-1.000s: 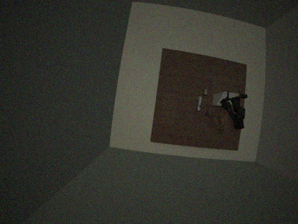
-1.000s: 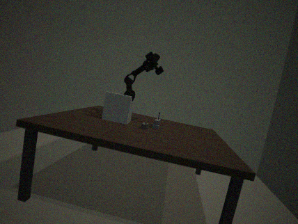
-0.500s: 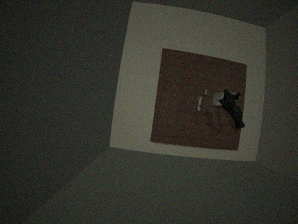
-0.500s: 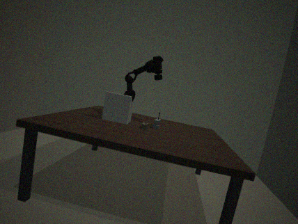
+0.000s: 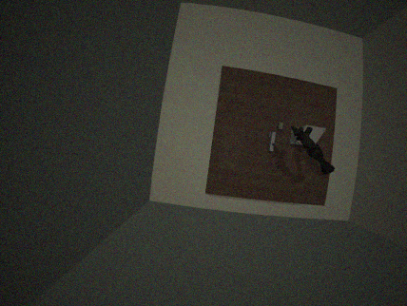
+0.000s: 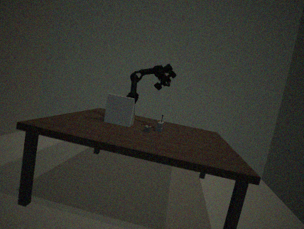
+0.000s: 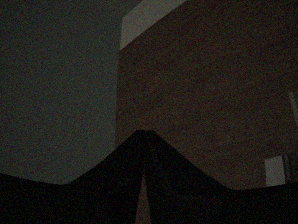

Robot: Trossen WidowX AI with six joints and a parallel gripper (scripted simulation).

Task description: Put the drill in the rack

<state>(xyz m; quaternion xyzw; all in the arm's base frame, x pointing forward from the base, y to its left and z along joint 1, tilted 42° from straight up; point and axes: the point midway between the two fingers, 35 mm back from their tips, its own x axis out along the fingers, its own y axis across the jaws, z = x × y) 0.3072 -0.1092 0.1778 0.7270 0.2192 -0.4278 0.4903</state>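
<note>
My gripper [image 5: 294, 128] [image 6: 158, 86] [image 7: 144, 137] is shut and empty, its fingertips meeting in the wrist view. It hangs high above the table. A pale block [image 6: 160, 126] with a thin dark upright rod [image 6: 162, 118], seemingly the drill, stands on the table, below and well clear of the gripper. A long pale fixture [image 5: 272, 142] and a small pale block [image 5: 281, 125] lie left of the gripper in the top view. A low grey piece [image 6: 147, 129] sits beside the rod's block. The dim views do not show clearly which piece is the key or the rack.
A large pale panel [image 5: 318, 134] [image 6: 119, 111] stands upright near the arm's base, partly under the arm in the top view. The brown table [image 5: 242, 171] [image 6: 192, 146] bears everything. Pale pieces [image 7: 274, 171] show at the right edge of the wrist view.
</note>
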